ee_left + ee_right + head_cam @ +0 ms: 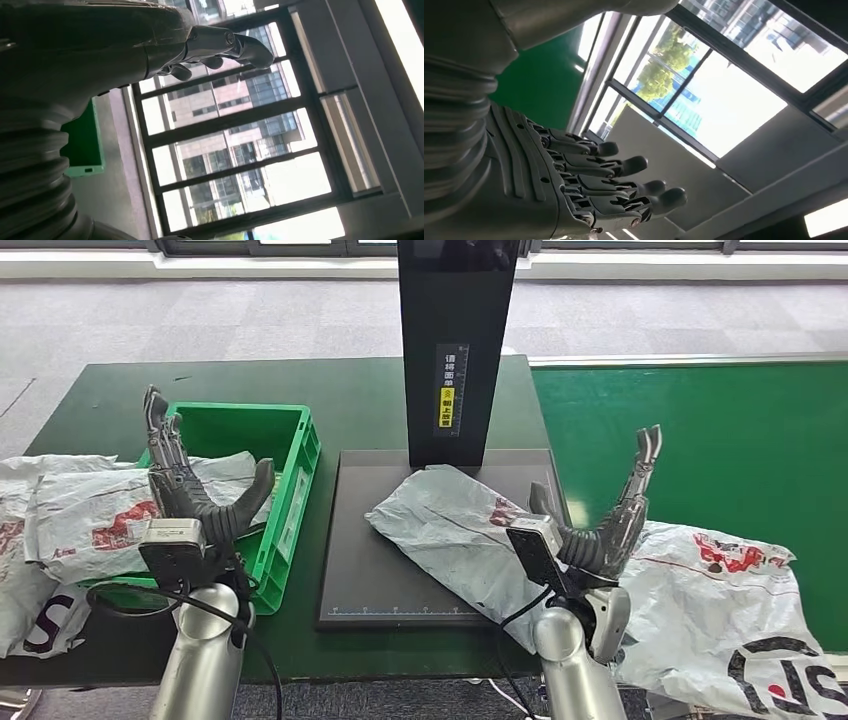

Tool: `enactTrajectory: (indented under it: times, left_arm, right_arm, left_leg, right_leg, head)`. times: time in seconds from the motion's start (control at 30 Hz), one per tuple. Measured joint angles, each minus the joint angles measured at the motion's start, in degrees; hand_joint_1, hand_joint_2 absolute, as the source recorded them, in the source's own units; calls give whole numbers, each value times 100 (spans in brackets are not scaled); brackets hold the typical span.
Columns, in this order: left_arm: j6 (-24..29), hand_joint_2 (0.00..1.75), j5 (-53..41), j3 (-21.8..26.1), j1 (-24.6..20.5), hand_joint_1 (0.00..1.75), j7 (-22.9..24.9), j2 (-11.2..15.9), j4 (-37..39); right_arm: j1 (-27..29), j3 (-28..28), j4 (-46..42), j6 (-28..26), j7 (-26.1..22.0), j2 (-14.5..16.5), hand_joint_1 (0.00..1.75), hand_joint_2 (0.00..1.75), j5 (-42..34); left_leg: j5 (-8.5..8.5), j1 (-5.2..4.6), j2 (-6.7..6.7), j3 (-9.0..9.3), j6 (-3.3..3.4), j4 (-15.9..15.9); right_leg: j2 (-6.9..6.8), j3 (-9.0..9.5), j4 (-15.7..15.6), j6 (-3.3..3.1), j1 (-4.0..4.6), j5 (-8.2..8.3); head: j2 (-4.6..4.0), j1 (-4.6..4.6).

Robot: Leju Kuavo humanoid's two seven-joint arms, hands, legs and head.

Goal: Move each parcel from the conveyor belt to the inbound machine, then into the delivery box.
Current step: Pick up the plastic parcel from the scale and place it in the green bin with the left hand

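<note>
Grey parcel [455, 530] lies on the inbound machine's black plate [350, 580], long axis running diagonally from the column toward the right hand [610, 515]. That hand, fingers spread and empty, sits just beside its near end. Left hand [185, 485], also released, hovers over the green delivery box [295, 490].

Silver arms [205, 660]; dark ribbed robot hand [185, 485]

Even, bright daylight fills the head view, sharp throughout, with soft shadows. In both wrist views the windows [235, 150] blow out to white glare, leaving each hand [589, 185] dark, backlit and slightly soft.
</note>
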Motion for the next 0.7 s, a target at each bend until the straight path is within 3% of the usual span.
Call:
enactTrajectory:
  times: [0.2, 0.43, 0.7]
  left_arm:
    - [-590, 175, 320, -608, -327, 0, 0, -26, 544]
    - [-606, 175, 378, -1285, -760, 0, 2, -108, 1560]
    - [-446, 175, 607, -1684, -1208, 0, 2, -204, 2675]
  right_arm:
    - [198, -239, -1348, -8, -691, -21, 0, 175, -869]
    - [325, -399, -2427, -1, -738, -37, 0, 175, -1180]
    - [340, -431, -2576, 10, -648, -45, 0, 175, -1150]
  left_leg:
    - [0, -4, -5, -3, 2, 1]
    - [-1, -5, -3, -2, 3, 0]
    - [0, -4, -3, -2, 2, 0]
  right_leg:
    - [-4, 2, -1, 2, -4, 1]
    - [-3, 3, -1, 3, -5, 2]
    - [-4, 6, 3, 3, -4, 3]
  head:
    - [0, 1]
    - [0, 1]
    - [0, 1]
